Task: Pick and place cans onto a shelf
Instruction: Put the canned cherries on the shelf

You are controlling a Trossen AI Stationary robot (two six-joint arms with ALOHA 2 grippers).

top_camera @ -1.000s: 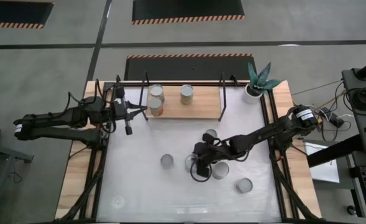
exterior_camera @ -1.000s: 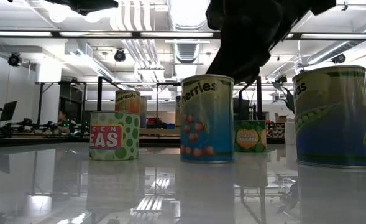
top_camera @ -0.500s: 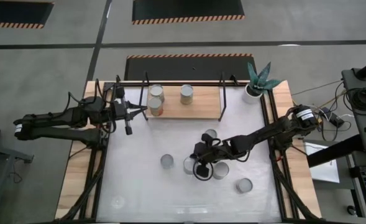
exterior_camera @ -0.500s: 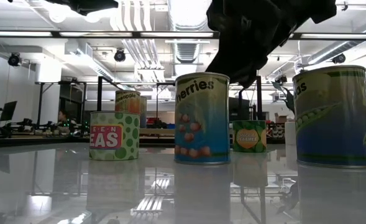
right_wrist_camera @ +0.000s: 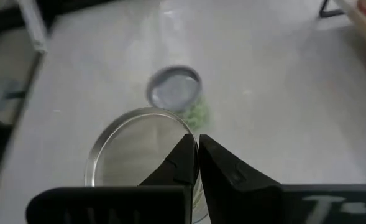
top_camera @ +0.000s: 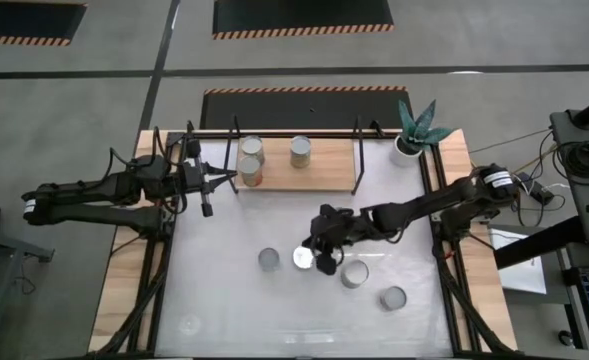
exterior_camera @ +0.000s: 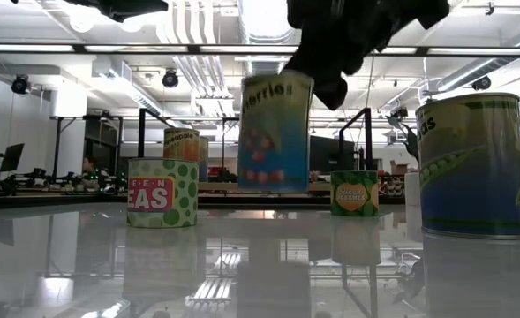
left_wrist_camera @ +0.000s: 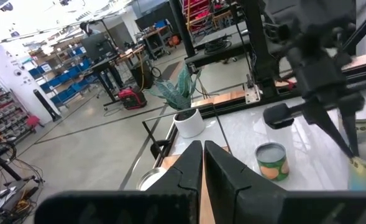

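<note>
A blue cherries can point(exterior_camera: 275, 132) hangs above the white table point(top_camera: 224, 300), with my right gripper point(top_camera: 321, 260) shut on its top; its silvery lid point(right_wrist_camera: 139, 152) fills the right wrist view. Four cans point(top_camera: 268, 260) point(top_camera: 353, 274) point(top_camera: 393, 297) stand on the table around it. The wooden shelf point(top_camera: 324, 175) at the far side carries three cans point(top_camera: 252, 150) point(top_camera: 250, 171) point(top_camera: 300, 151). My left gripper point(top_camera: 232, 177) waits shut at the shelf's left end; its shut fingers point(left_wrist_camera: 203, 155) show in the left wrist view. My right gripper pinches the cherries can's top rim point(right_wrist_camera: 184, 134) between its two fingers, at the side of the lid nearest the arm. The fingers slant down from the table's right. The can hangs below them, slightly tilted and clear of the table.
A white plant pot point(top_camera: 410, 145) stands at the far right corner beside the shelf. Black rods point(top_camera: 357, 150) frame the shelf's ends. The green peas can point(exterior_camera: 162, 193) and a large peas can point(exterior_camera: 474, 163) flank the lifted can in the low view.
My right gripper has risen and drawn a little toward the table's far edge with the cherries can. The can first slid slightly left on the table, then came up clear of it, tilting a little.
</note>
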